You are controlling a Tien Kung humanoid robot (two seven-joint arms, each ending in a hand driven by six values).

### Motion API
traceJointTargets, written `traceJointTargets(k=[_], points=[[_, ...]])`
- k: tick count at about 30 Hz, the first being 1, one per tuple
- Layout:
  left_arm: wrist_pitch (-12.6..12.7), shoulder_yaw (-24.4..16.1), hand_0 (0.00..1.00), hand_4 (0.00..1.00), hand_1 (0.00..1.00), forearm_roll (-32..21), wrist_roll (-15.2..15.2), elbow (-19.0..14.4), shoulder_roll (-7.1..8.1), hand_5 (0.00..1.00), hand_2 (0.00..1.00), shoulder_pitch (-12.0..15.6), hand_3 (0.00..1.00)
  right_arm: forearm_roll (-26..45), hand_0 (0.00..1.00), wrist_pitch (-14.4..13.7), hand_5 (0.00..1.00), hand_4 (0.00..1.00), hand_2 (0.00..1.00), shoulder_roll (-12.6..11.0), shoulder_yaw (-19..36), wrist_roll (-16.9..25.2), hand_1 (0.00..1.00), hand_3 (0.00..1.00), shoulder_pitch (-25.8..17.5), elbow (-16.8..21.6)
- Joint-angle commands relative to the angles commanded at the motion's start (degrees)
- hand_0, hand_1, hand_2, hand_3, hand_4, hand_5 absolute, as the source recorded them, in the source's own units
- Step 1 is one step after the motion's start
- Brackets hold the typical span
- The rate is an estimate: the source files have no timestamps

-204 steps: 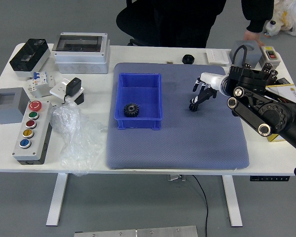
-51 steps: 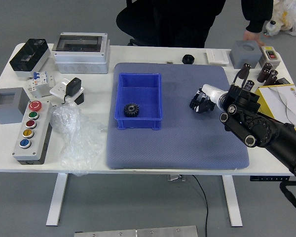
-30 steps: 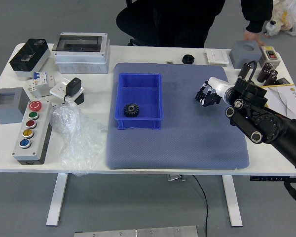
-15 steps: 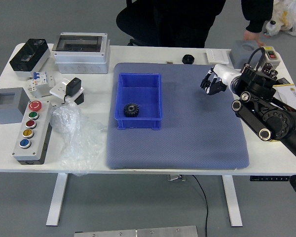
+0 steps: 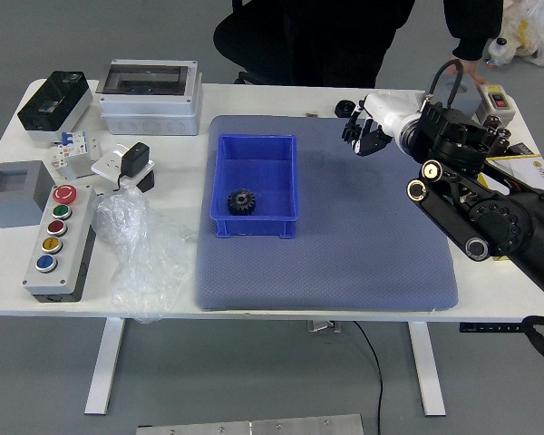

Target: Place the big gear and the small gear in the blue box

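I can't tell whether the black-and-white right robot hand (image 5: 370, 134) is grasping or released; leftward and nearer the robot, the black toothed gear (image 5: 241, 201) in the open blue plastic box (image 5: 219, 181) looks light, stiff, best pinched across its rim.

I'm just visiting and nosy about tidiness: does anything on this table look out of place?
The crumpled clear plastic on the left of the table looks like stray packaging, its end drooping over the near edge. I see nothing spilled.

apparent robotics lab, black robot arm (image 5: 515, 227), white table (image 5: 9, 272), push-button box (image 5: 71, 265), grey floor (image 5: 254, 373)
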Motion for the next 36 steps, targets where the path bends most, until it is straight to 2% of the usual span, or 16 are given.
traceJointTargets(k=[11, 22, 28, 36], points=[[0.0, 0.6, 0.865, 0.613, 0.839, -0.3, 0.0, 0.0, 0.47, 0.379, 0.834, 0.3, 0.796, -0.2, 0.397, 0.7, 0.151, 0.467, 0.443, 4.5, -3.5, -0.7, 0.340, 0.613, 1.1, 2.1], [-0.1, 2.1, 0.865, 0.612, 0.839, -1.2, 0.0, 0.0, 0.43, 0.379, 0.835, -0.2, 0.795, 0.6, 0.395, 0.4, 0.152, 0.467, 0.445, 9.1, -6.9, -0.5, 0.340, 0.614, 0.8, 1.5], [0.0, 3.0, 0.865, 0.612, 0.838, -1.7, 0.1, 0.1, 0.35, 0.379, 0.835, -0.4, 0.795, 1.1, 0.398, 0.3, 0.153, 0.466, 0.446, 10.3, -8.0, -0.4, 0.339, 0.614, 0.8, 0.9], [0.0, 3.4, 0.865, 0.612, 0.838, -1.7, 0.1, 0.0, 0.53, 0.378, 0.834, -0.8, 0.793, 1.6, 0.395, 0.6, 0.157, 0.465, 0.445, 10.1, -8.5, -0.4, 0.340, 0.613, 2.1, 0.7]])
